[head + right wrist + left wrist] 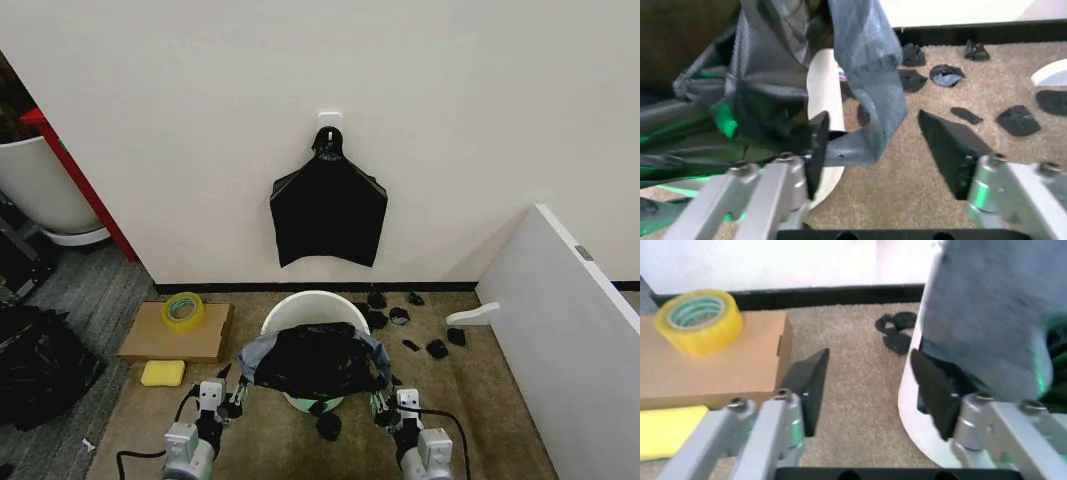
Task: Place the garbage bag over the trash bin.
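Both jaws spread, gripping nothing — left gripper (228, 400) and right gripper (388, 404) flanking garbage bag (312, 360), draped over trash bin (300, 308) near rim.

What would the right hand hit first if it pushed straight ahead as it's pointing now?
Probably bare carpet. The right hand is open, with the garbage bag hem by one finger and the trash bin off to that side. Ahead lies carpet with black scraps, then the wall's baseboard. Depth is unclear.

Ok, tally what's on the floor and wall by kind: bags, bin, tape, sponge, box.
Black bags: 3 (garbage bag, wall bag, sack)
Bin: 1
Tape: 1
Sponge: 1
Box: 1
Total: 7
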### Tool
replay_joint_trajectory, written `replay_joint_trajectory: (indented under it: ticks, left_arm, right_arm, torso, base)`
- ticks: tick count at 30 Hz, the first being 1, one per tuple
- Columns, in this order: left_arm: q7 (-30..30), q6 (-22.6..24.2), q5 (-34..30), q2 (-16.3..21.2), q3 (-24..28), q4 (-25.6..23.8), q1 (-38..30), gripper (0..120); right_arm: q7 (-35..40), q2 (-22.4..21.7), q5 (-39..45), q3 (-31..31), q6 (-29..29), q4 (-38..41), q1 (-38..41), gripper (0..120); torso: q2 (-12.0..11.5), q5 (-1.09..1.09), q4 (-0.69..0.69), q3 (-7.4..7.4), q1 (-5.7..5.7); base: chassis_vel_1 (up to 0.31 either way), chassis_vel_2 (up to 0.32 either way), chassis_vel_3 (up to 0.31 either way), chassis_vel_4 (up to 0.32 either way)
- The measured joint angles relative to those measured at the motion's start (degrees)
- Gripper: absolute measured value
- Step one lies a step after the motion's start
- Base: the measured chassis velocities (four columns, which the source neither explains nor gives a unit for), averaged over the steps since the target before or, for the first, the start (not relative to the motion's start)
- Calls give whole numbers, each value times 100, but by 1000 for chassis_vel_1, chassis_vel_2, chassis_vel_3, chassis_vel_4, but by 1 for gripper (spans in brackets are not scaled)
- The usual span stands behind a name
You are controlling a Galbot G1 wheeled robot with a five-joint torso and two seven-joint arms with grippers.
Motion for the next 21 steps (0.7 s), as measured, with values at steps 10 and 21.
replay_joint_trajectory:
  ticks: [10,21]
  left_arm:
    - [136,-702,-6,-123,-405,-137,327,94]
    - [587,-2110,783,-788,-922,-229,631,100]
  right_arm:
    - [-2,-167,-159,200,186,378,-462,89]
    - [-679,-546,-49,756,522,1098,-768,100]
  torso:
    - [0,-1,0,0,0]
    - [0,0,0,0,0]
  base:
    - [0,0,0,0]
    - [0,0,0,0]
